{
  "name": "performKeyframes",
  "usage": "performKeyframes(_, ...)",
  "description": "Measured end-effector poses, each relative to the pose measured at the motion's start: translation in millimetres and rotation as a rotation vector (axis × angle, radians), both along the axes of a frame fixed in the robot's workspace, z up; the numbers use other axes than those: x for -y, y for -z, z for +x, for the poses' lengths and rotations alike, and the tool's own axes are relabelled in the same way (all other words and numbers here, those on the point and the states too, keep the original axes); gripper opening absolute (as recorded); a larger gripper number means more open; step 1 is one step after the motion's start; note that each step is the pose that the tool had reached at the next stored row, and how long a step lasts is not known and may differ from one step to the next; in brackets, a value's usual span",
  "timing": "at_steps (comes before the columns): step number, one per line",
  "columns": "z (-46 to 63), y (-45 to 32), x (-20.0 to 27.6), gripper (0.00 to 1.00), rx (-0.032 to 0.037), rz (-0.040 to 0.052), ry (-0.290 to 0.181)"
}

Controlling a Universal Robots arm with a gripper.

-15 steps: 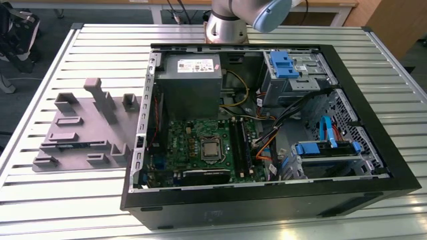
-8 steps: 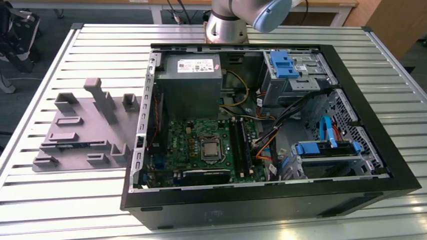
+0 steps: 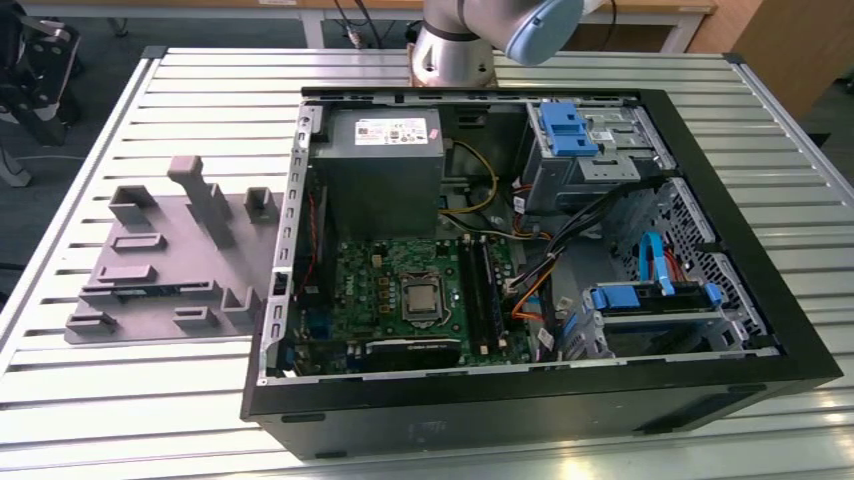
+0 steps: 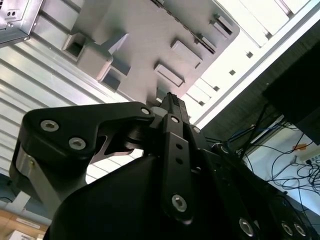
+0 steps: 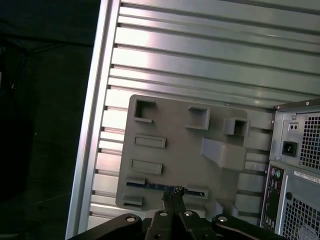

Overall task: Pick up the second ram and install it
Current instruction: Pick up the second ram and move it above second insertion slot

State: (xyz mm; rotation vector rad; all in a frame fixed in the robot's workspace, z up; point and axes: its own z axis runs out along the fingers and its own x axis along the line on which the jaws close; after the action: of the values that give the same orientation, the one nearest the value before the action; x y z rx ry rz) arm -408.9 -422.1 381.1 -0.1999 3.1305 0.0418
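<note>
I see the hand (image 5: 173, 194) in both wrist views (image 4: 170, 97). Its two black fingers are pressed together at the tips with nothing between them. It hangs over the grey plastic holder tray with raised blocks (image 5: 170, 150), and in the first wrist view its tips line up with the second ram (image 5: 155, 185). They do not touch it.

The second ram is a long, thin blue circuit-board stick. It stands on its long edge in a slot of the tray, between two small blocks near one edge. In the exterior view I make it out as a thin dark blue strip (image 3: 158, 289) on the near part of the tray (image 3: 200, 270).

The tray rests on the slatted aluminium worktop (image 3: 160, 100), on the exterior view's left. It sits just beside the open black computer case (image 3: 534, 400), which lies on its side to the exterior view's right.

Inside the case lies the green motherboard (image 3: 367, 275) with its long black memory slots (image 3: 481, 290). The grey power supply box (image 3: 376, 160) sits beyond it at the far end. The arm's pale base (image 3: 451, 55) stands on the far side of the case.
</note>
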Motion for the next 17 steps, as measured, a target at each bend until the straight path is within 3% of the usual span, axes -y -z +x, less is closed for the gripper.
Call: performKeyframes(17, -0.7, 0.0, 0.1, 0.11, -0.0001, -0.0001, -0.101)
